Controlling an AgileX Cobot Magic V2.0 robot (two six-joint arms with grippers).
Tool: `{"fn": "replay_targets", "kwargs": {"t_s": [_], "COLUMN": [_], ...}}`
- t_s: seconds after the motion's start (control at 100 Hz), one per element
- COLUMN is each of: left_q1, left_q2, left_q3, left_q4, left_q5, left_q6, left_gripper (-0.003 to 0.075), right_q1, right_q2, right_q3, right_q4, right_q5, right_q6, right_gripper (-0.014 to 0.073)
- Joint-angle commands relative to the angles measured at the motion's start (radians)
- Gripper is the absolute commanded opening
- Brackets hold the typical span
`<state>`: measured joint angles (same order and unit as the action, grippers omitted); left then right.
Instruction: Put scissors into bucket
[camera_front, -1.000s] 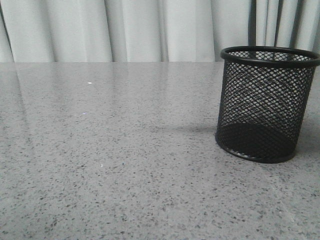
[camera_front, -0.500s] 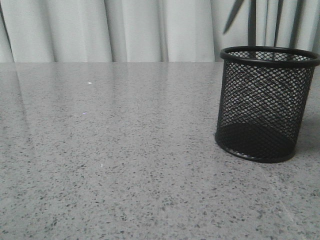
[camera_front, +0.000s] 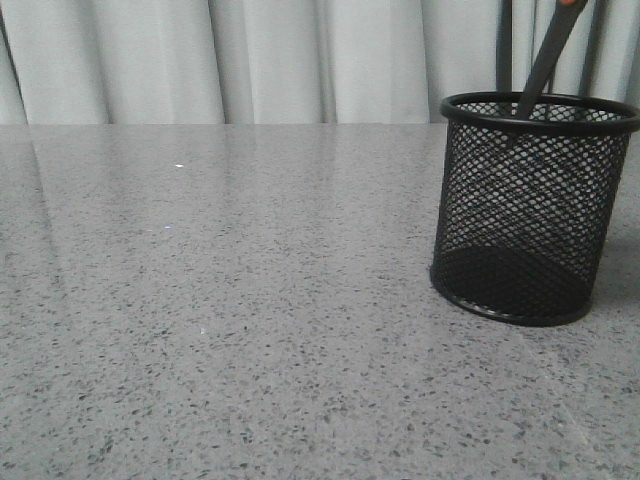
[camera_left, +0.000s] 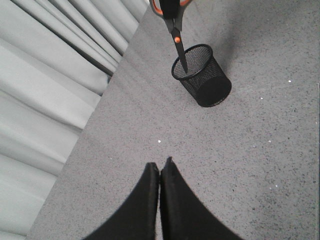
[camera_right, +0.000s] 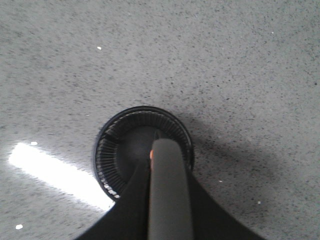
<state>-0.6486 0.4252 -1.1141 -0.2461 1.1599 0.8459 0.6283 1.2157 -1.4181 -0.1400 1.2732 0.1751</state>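
Front view: the bucket (camera_front: 537, 208) stands upright on the speckled grey stone table (camera_front: 250, 330), near its right side and well apart from the far edge, where pale pleated curtains (camera_front: 250, 60) hang. It is a round black wire-mesh cylinder with a solid rim and solid base. The dark blades of the scissors (camera_front: 545, 62) slant down from the upper right, and the tip sits just inside the rim. The tabletop to the left of the bucket is open and glossy, flecked with a few white specks.

Left wrist view: the left gripper (camera_left: 160, 172) shows two smooth black fingers pressed together, tips touching, with nothing between them, hovering over bare table. Well ahead, the scissors hang point-down, the orange-lined loop handles cut off by the frame edge and an orange pivot showing on the dark blades. The tip reaches into the bucket's mouth. The table edge runs diagonally beside the curtains, near the bucket.

Right wrist view: the right gripper (camera_right: 167, 200) looks straight down into the bucket (camera_right: 144, 152). A grey scissor handle fills the space between the black fingers, so the gripper appears clamped on the scissors (camera_right: 169, 190), though blur makes the contact itself hard to confirm. Open table surrounds the bucket on all sides; a bright glare streak lies beside its base.
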Motion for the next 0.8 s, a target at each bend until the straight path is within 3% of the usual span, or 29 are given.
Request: {"fn": "replay_targets", "kwargs": {"t_s": [0.0, 0.41, 0.51, 0.67, 0.79], "left_q1": [-0.006, -0.006, -0.006, -0.006, -0.006], "left_q2": [0.014, 0.014, 0.014, 0.014, 0.014], "left_q3": [-0.026, -0.026, -0.026, -0.026, -0.026], "left_q4": [-0.016, -0.031, -0.034, -0.035, -0.035], "left_q5": [-0.105, -0.102, -0.084, -0.078, -0.073], "left_q6": [-0.014, -0.014, -0.014, -0.014, -0.014], "left_gripper": [-0.0021, -0.0021, -0.0021, -0.0021, -0.0021], "right_q1": [-0.006, -0.006, -0.006, -0.006, -0.006], "right_q2": [0.03, 0.195, 0.196, 0.192, 0.192], "right_q3": [-0.021, -0.021, -0.021, -0.034, -0.077], "right_q4": [-0.067, -0.061, -0.048, -0.044, -0.041], "right_q5": [0.022, -0.023, -0.03, -0.011, 0.017], "right_q6": [0.001, 0.001, 0.001, 0.001, 0.001], "right_gripper": [-0.0066, -0.0045, 0.0071, 0.0335, 0.0398]}}
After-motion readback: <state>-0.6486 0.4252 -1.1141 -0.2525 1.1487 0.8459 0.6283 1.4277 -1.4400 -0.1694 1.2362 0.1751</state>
